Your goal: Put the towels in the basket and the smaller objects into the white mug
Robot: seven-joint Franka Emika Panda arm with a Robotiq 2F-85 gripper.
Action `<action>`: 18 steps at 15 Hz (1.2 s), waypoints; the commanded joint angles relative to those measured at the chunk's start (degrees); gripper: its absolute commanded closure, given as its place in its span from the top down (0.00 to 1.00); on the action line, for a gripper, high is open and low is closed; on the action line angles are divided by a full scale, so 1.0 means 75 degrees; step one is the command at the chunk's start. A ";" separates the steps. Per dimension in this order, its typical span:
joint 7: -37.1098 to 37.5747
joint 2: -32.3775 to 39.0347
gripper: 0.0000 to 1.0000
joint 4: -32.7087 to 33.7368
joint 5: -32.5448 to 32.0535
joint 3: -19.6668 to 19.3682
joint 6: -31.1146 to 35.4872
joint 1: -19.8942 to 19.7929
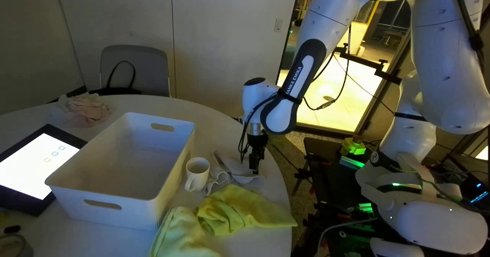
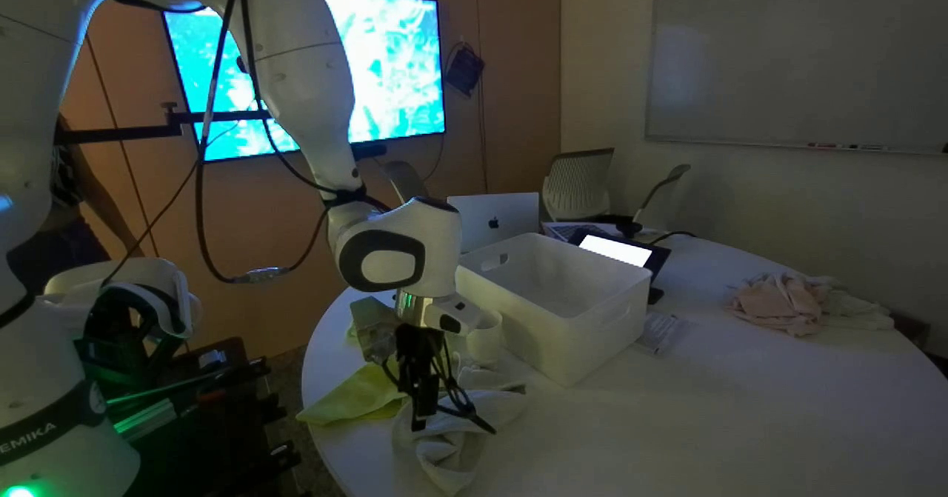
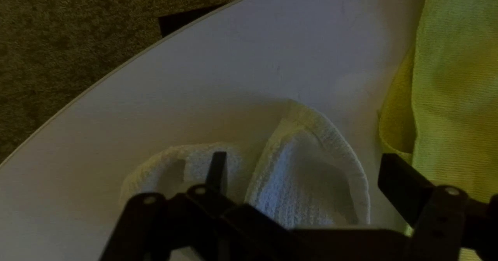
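My gripper [image 3: 304, 167] stands open just over a pale grey-white towel [image 3: 311, 183], whose raised fold shows between the spread fingers in the wrist view. Whether the tips touch the cloth I cannot tell. Two yellow-green towels lie by the table edge in an exterior view, a flat one [image 1: 249, 209] and a pale bunched one [image 1: 183, 234]. Next to the grey-white cloth stands the upright white mug [image 1: 197, 174], partly hidden behind the arm in an exterior view. The white basket [image 1: 160, 211] is beyond the mug, with nothing visible inside. Some smaller objects can be made out.
A pinkish-white crumpled cloth [image 2: 778, 304] rests on the far part of the round table. Beside the basket lies a dark-framed tablet [image 1: 34, 165], with a laptop [image 2: 492, 219] behind. The table's curved edge [image 3: 155, 45] runs close to the gripper, with floor below.
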 commanded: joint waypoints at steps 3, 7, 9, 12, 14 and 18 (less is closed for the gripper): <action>-0.0431 0.0695 1.00 0.0513 0.0451 0.0341 0.0120 -0.0335; -0.0559 0.0988 1.00 0.0704 0.0555 0.0524 0.0085 -0.0434; -0.0587 0.1141 1.00 0.0813 0.0585 0.0564 0.0109 -0.0472; -0.0578 0.1342 1.00 0.0976 0.0619 0.0569 0.0124 -0.0542; -0.0524 0.1467 1.00 0.1096 0.0631 0.0532 0.0152 -0.0563; -0.0507 0.1564 1.00 0.1259 0.0673 0.0566 0.0146 -0.0649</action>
